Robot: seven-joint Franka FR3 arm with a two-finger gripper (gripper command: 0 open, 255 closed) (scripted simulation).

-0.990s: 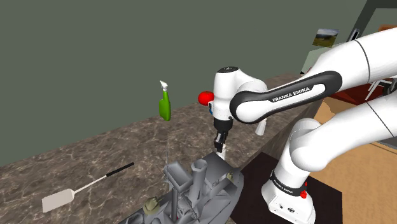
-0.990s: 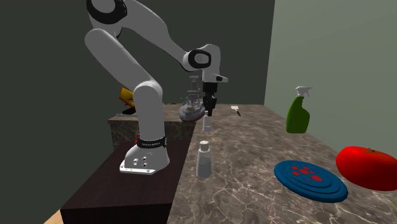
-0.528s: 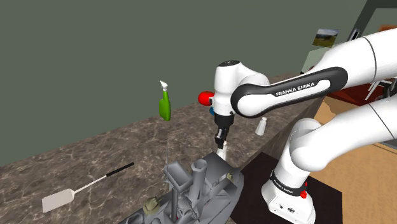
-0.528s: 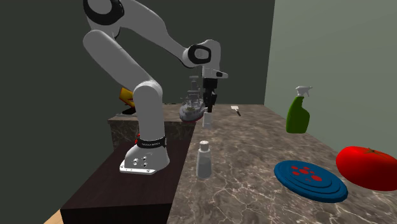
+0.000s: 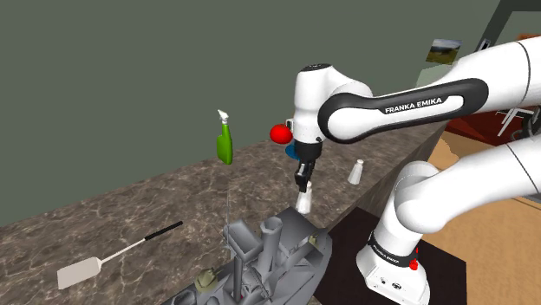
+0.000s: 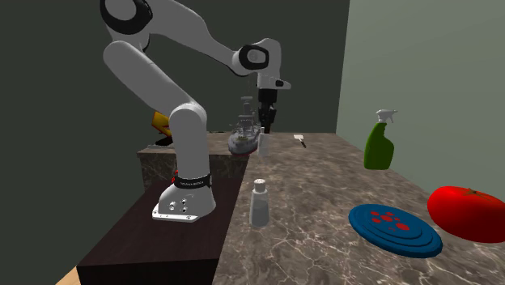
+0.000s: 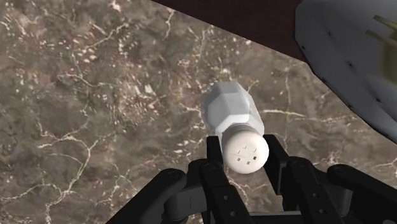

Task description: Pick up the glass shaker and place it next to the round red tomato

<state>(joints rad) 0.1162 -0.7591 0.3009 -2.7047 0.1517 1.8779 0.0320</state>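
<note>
My black gripper (image 5: 302, 182) (image 6: 265, 129) (image 7: 245, 158) is shut on a pale, faceted shaker (image 5: 303, 202) (image 6: 263, 146) (image 7: 231, 109), clasped at its round white cap and hanging above the marble counter (image 7: 83, 95). A second, similar shaker (image 5: 355, 171) (image 6: 259, 202) stands upright near the counter's edge beside the stand. The round red tomato (image 5: 279, 133) (image 6: 468, 213) lies by the wall, behind the arm in the shoulder view and at the second exterior view's far right.
A blue plate (image 6: 395, 228) lies beside the tomato. A green spray bottle (image 5: 225, 143) (image 6: 378, 142) stands by the wall. A grey model ship (image 5: 276, 251) (image 6: 243, 133) (image 7: 356, 57) sits close under the gripper. A spatula (image 5: 113, 258) lies farther along the counter.
The arm has risen, lifting the held shaker higher off the counter. The other things have stayed put.
</note>
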